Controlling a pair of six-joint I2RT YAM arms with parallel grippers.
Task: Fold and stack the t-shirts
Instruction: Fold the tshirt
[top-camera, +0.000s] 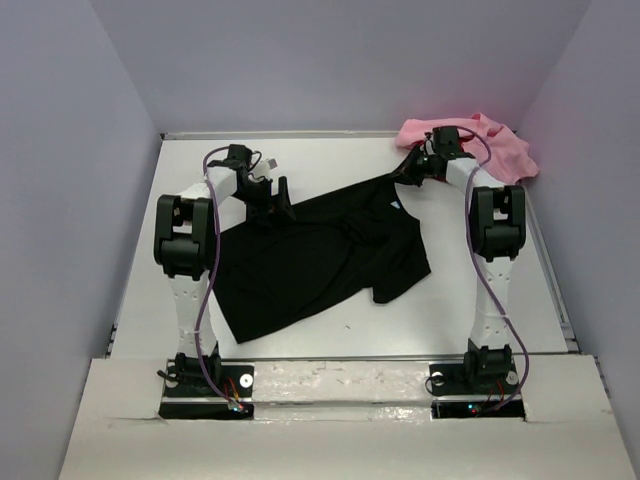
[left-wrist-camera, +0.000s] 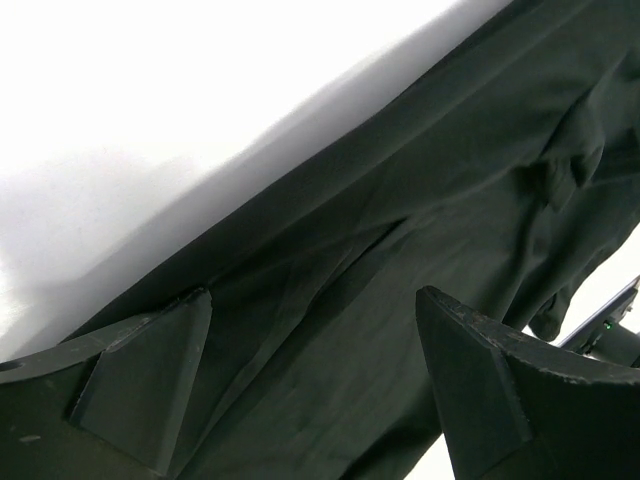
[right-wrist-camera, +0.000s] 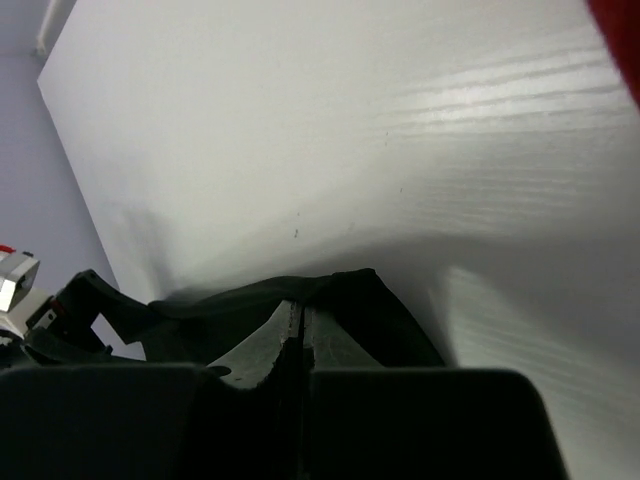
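Across the middle of the table lies the black t-shirt, spread mostly flat and turned at an angle. Its hem points toward the near left corner and its collar toward the far right. A small light neck label shows at the collar, and one short sleeve is folded up in wrinkles on the shirt's right side.

The far right tip of the black t-shirt is drawn out toward the right gripper. In the right wrist view that gripper has its jaws pressed together on a fold of the black cloth, which bunches around the fingertips just above the white tabletop.

The left gripper hangs over the shirt's far left edge. Seen from the left wrist, its jaws stand wide apart with nothing between them; the two dark fingers frame the black fabric below, next to bare table. Whether the fingertips touch the cloth cannot be told.

In the far right corner of the table the pink t-shirt lies in a crumpled heap, just behind the right arm's wrist. A sliver of red cloth shows at the upper right edge of the right wrist view.
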